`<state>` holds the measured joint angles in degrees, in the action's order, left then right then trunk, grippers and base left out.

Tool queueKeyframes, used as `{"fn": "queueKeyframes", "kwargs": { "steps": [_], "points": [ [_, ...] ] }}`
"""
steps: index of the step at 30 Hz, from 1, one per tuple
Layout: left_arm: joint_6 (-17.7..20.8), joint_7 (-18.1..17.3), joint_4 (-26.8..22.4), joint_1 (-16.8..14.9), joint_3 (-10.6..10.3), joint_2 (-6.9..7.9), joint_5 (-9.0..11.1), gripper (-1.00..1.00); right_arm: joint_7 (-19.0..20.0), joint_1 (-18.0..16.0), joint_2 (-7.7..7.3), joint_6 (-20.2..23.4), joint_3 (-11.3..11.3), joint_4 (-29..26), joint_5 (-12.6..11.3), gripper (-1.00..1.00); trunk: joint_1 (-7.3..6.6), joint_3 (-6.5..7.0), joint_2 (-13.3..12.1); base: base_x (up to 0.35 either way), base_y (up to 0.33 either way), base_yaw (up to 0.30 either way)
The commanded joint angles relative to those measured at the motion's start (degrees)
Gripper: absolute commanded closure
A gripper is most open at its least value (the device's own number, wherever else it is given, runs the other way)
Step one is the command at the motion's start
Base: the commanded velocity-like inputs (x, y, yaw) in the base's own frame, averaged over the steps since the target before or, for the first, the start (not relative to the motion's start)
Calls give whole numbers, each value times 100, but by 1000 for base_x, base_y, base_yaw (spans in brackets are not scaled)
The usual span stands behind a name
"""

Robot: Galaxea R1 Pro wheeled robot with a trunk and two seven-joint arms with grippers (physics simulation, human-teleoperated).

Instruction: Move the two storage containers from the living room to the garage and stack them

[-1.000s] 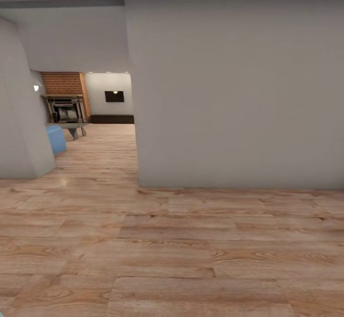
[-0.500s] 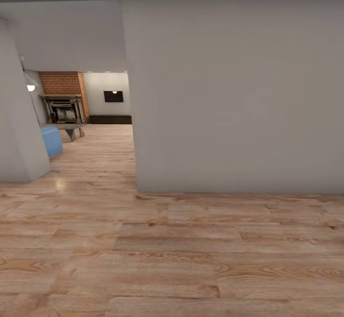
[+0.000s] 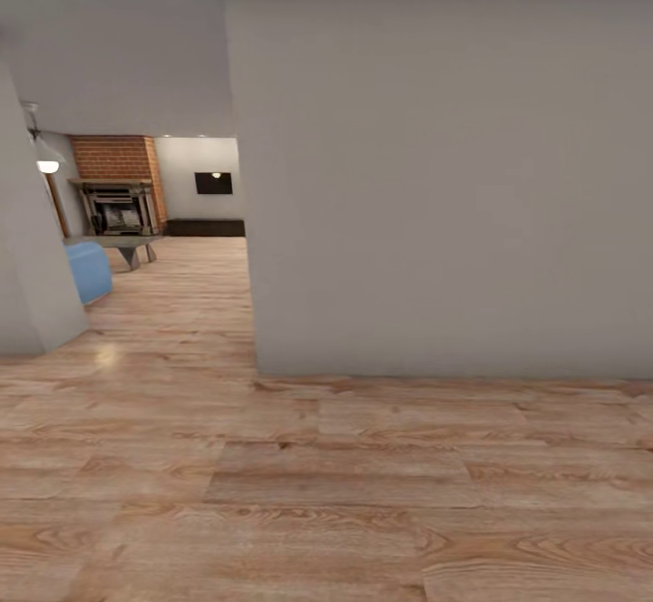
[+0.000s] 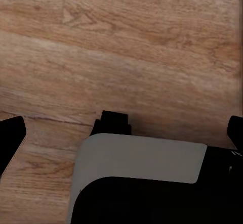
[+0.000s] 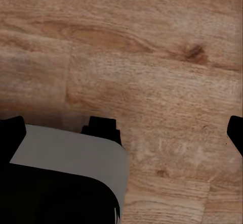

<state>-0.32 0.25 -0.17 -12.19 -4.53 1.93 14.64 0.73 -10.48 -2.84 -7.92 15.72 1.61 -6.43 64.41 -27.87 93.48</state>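
The two storage containers and the garage are out of view. Light wood planks (image 3: 326,484) run under me in a hallway. Past a wall opening lies the living room, with its brick fireplace (image 3: 116,160), blue sofa (image 3: 87,272) and low table (image 3: 125,242). In the left wrist view my left gripper (image 4: 123,133) is open, its dark fingertips (image 4: 10,139) spread wide over the planks with nothing between them. My right gripper (image 5: 124,132) is open the same way, its fingertips (image 5: 12,133) far apart above the wood.
A broad pale grey wall (image 3: 435,176) stands close ahead and to the right. A second grey wall corner (image 3: 32,294) bounds the opening on the left. A white lamp (image 3: 47,166) glows beyond it. My own grey and black body (image 4: 144,178) shows below both wrists.
The whole head view has shifted: the grey wall ahead looms larger and nearer, and the left wall corner has slid toward the frame's edge, so the camera has moved forward.
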Motion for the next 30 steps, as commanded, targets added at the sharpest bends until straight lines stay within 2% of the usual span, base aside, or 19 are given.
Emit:
{"fn": "queueKeyframes", "kwargs": {
  "steps": [1,9,30],
  "points": [
    [-3,2,0,-3,-48,0,50,-100,7,-7,4,-26,51,17,-55,-100,3,-6,3,327,0,0],
    [-3,2,0,-3,-48,0,44,-100,15,-7,4,-32,46,17,-33,-100,3,-6,3,327,0,61],
    [-3,2,0,-3,-48,0,47,-100,15,-7,1,-34,38,17,-51,-100,3,-6,3,327,0,267]
  ]
}}
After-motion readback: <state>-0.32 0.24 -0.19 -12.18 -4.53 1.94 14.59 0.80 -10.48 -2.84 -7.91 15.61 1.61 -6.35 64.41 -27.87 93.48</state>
